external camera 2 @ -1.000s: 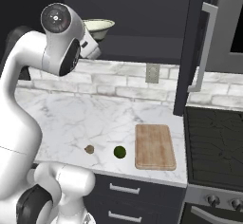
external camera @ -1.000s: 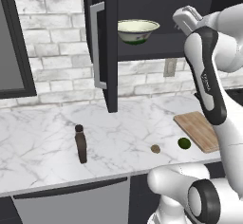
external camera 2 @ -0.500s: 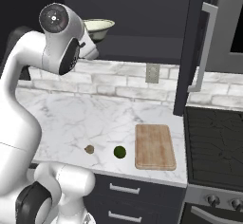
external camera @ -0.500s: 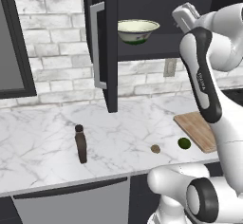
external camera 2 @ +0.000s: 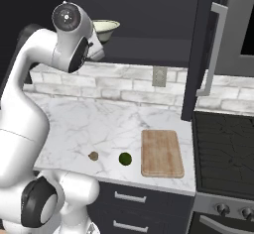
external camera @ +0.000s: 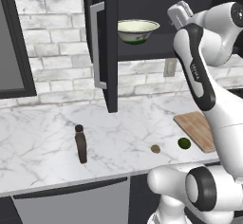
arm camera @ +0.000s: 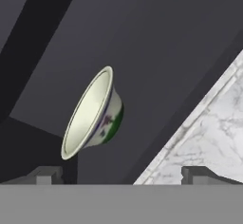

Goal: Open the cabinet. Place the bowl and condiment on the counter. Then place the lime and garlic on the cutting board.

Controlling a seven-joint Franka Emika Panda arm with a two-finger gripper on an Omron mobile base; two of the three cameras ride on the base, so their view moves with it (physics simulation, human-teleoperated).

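The bowl (external camera: 137,31) was seen on the shelf of the opened cabinet (external camera: 110,47), with the fingers (arm camera: 42,174) spread wide and empty before it. On the counter (external camera: 42,137) stood the condiment (external camera: 81,144); garlic (external camera: 155,148) and lime (external camera: 184,143) lay beside the cutting board (external camera: 197,129).

Right base view: bowl (external camera 2: 106,29) partly hidden behind the arm's upper joint, only its right part showing. Left base view: cutting board (external camera: 197,129) right side covered by the arm. Garlic (external camera: 155,148) too small to show any detail.
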